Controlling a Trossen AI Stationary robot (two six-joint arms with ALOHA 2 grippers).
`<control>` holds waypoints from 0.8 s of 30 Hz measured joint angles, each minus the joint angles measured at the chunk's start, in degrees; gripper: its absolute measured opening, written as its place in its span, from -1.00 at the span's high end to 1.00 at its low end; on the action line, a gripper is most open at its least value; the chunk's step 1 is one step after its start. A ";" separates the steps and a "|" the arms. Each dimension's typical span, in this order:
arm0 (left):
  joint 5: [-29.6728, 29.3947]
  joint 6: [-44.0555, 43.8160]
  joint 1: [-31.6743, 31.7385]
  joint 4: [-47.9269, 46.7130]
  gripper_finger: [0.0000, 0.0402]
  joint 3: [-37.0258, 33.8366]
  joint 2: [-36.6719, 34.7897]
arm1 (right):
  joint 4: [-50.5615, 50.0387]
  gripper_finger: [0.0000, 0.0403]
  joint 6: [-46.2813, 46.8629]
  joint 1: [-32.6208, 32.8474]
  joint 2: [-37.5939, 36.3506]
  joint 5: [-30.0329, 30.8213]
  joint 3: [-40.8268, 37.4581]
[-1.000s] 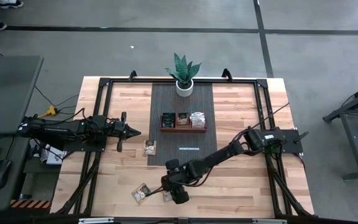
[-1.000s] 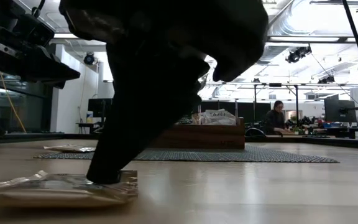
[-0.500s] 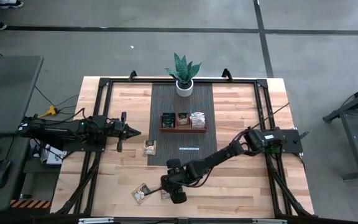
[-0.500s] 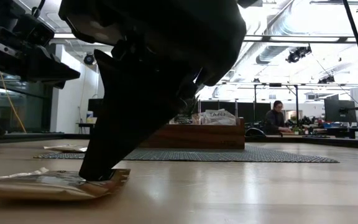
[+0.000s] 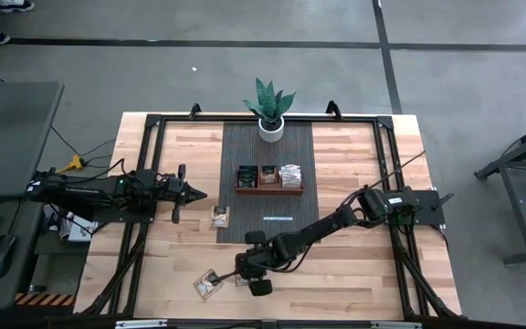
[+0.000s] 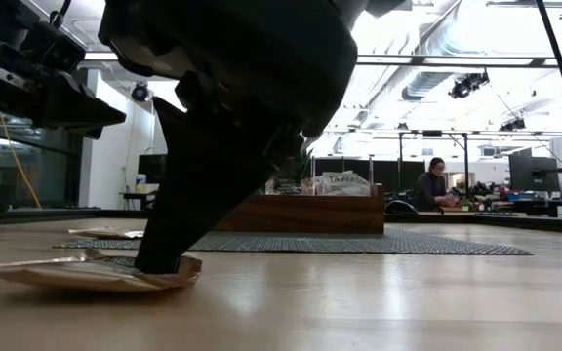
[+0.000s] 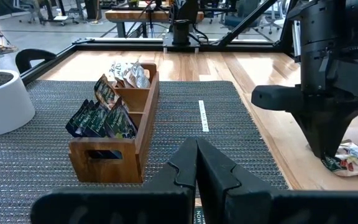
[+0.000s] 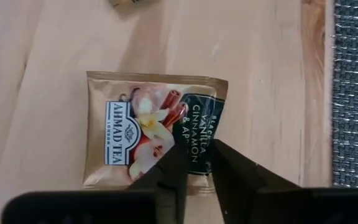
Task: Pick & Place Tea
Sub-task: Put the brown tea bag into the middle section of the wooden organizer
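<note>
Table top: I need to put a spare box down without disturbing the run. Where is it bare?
Bare wood lies between the grey mat and the table's right rail, and left of the mat near the plant. The near edge is crowded: the right gripper pinches a tea packet beside another packet. The left gripper waits shut at mid-left.

Bare wooden table [image 5: 354, 274] lies open along the near edge and the right side. The wooden tray [image 5: 269, 188] and potted plant [image 5: 270, 110] block the woven mat [image 5: 290, 146] down the middle. The right arm [image 5: 309, 239] crosses the near table diagonally; the left arm [image 5: 108, 194] stretches in from the left edge.
</note>
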 joint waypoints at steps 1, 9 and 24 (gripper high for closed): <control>0.00 0.00 0.02 0.00 1.00 0.00 0.00 | 0.07 0.71 0.02 0.00 0.00 0.42 -0.01; 0.00 0.00 0.01 0.00 1.00 0.01 0.01 | 0.69 0.96 -0.16 0.01 0.07 1.66 -0.05; 0.00 -0.02 0.02 0.00 1.00 0.00 0.02 | -17.48 1.00 -3.81 2.69 0.83 15.35 11.63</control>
